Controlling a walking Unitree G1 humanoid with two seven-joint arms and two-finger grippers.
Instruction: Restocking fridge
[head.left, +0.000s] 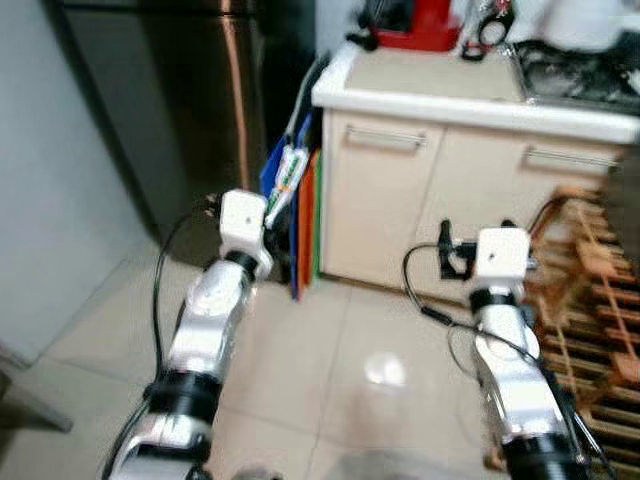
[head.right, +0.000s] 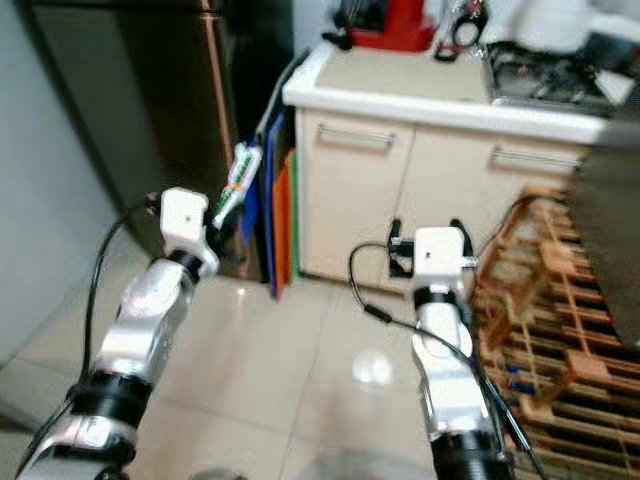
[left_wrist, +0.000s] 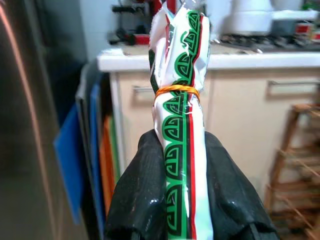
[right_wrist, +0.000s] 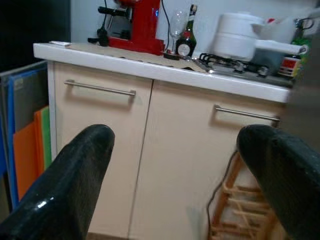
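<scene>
Left gripper (left_wrist: 182, 200) grips packet (left_wrist: 181, 125); right gripper (right_wrist: 175, 170) open-jawed.

My left arm (head.right: 140, 320) reaches forward over the pale tiled floor (head.right: 300, 350), and my left pincer (head.right: 222, 212) holds a white packet with green and red print (head.right: 236, 180), tilted up and to the right, near the dark fridge (head.right: 150, 100) with its coppery edge. Just beside the packet, blue, orange and green boards (head.right: 278, 210) lean in the gap between the fridge and a cream cabinet (head.right: 400, 190) with bar handles. On the worktop (head.right: 400, 75) stands a red appliance (head.right: 395, 25). My right arm (head.right: 445, 350) points at the cabinet; its pincer is hidden behind the wrist. A wooden rack (head.right: 560, 330) stands to its right.
</scene>
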